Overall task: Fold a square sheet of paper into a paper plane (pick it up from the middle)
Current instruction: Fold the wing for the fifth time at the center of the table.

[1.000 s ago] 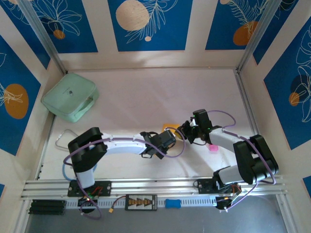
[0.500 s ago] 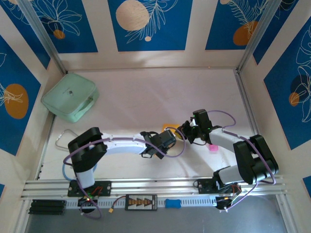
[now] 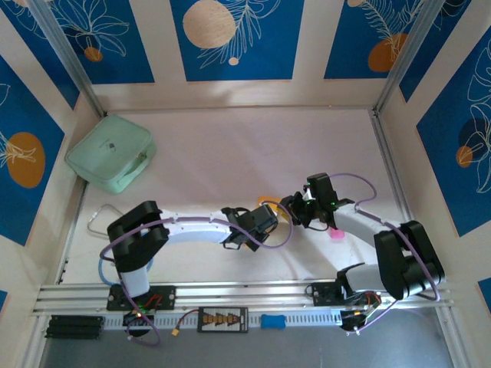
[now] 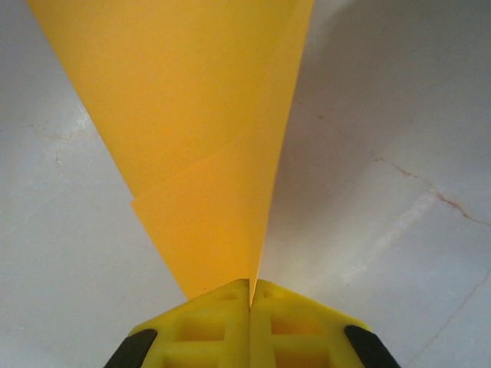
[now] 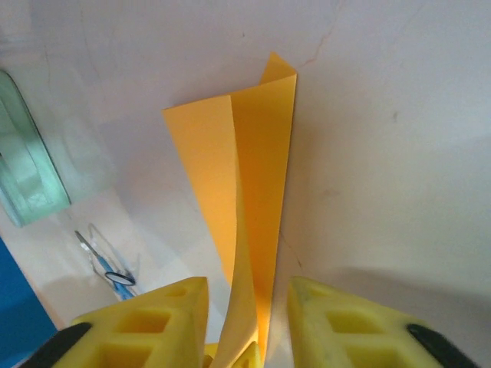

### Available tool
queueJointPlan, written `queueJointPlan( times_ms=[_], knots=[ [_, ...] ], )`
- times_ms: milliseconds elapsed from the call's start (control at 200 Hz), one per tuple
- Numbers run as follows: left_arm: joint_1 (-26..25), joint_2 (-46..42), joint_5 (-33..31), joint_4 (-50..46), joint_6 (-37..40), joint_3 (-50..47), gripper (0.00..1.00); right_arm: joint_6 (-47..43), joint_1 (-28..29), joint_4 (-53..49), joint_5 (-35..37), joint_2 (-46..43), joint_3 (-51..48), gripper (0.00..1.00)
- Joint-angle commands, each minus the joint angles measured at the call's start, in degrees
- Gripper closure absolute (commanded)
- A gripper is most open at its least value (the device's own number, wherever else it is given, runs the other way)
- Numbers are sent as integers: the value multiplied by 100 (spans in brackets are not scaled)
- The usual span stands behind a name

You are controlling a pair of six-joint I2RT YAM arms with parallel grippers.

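The orange-yellow sheet of paper [image 4: 207, 138] is folded into a narrow pointed shape with a centre crease and stands on edge above the table. My left gripper [image 4: 250, 285] is shut on its narrow end, the paper pinched between the yellow pads. From the opposite side my right gripper [image 5: 247, 287] is open. The paper [image 5: 253, 169] runs through the gap between its fingers [image 5: 176, 307], and neither pad presses on it. From above, both grippers meet mid-table, left [image 3: 270, 215] and right [image 3: 291, 207], with a patch of paper [image 3: 268, 202] showing between them.
A mint-green case [image 3: 111, 159] lies at the back left, near the side wall. A small pink object [image 3: 336, 234] sits on the table just to the near side of my right wrist. A thin looped tool [image 3: 98, 218] lies near the left arm's base.
My right gripper has opened off the paper. My left gripper has closed fully on it. The right arm's elbow has shifted slightly toward the near edge.
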Motion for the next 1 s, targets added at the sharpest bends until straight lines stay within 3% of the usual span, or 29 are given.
queueJointPlan(
  times_ms=[0, 305, 750, 995],
  knots=[
    [121, -25, 394, 149, -32, -42, 100, -372, -132, -553, 175, -354, 5, 60],
    [503, -83, 1284, 516, -111, -289, 100, -512, -447, -717, 141, -940, -271, 57],
    [932, -118, 2324, 973, -225, -580, 100, -594, -468, -371, -230, -912, -351, 57],
    [1014, -333, 2343, 1076, -161, -683, 100, -684, -367, -18, -452, -907, -380, 55]
  ],
)
